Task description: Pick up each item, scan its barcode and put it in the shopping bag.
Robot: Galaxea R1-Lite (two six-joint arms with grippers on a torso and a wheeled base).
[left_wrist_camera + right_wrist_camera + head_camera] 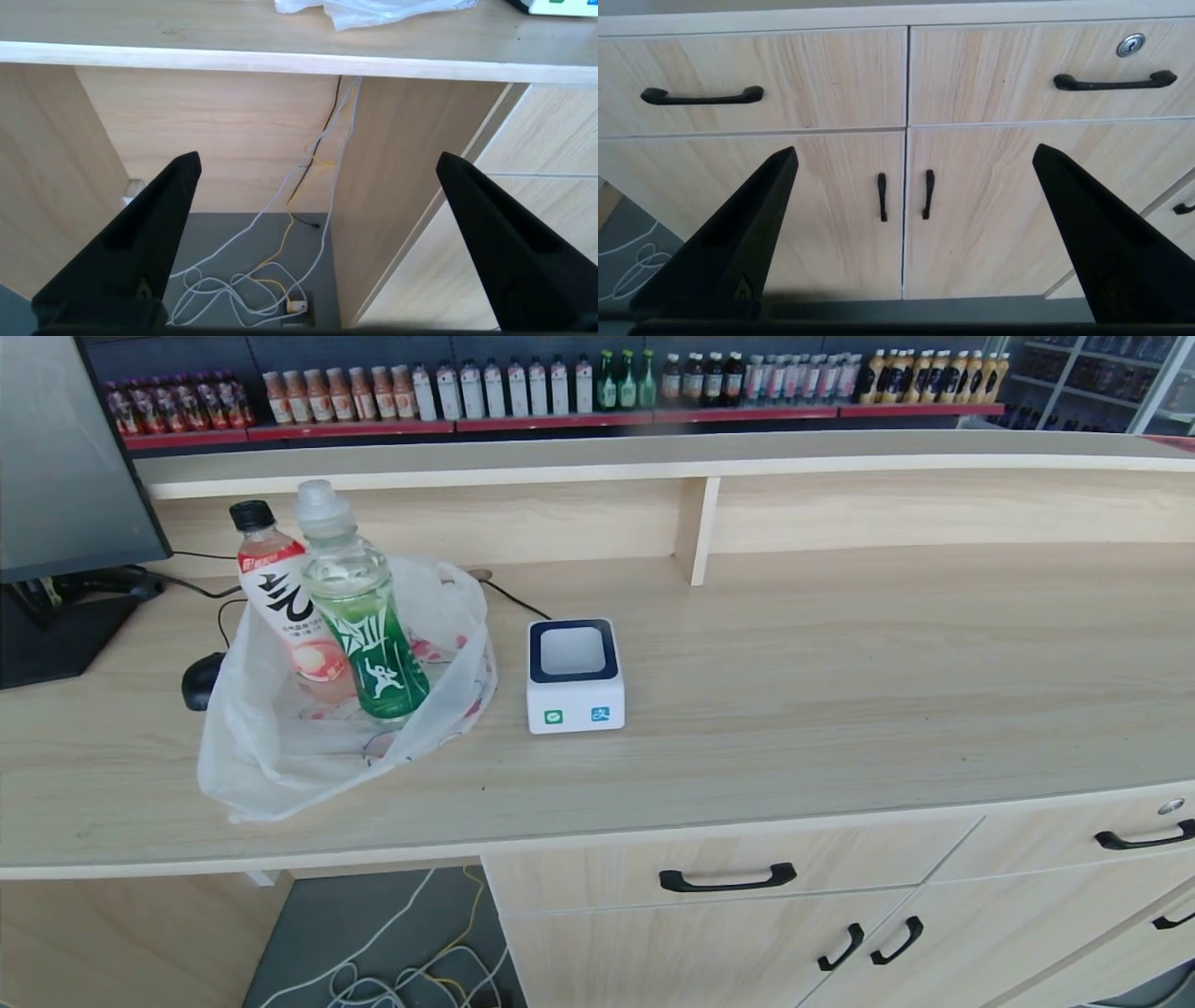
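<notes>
I find the green bottle (366, 635) and pink bottle (278, 593) standing in the shopping bag (271, 756), scanner (574, 677) at its 3 o'clock. Left claw (318, 163) and right claw (915, 154) stand spread wide.

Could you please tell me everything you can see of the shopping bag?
The shopping bag is thin, translucent white plastic with red print, crumpled and slumped open on the wooden counter, left of the scanner. A green bottle and a pink bottle stand inside it, side by side. A black mouse lies beside it.
</notes>
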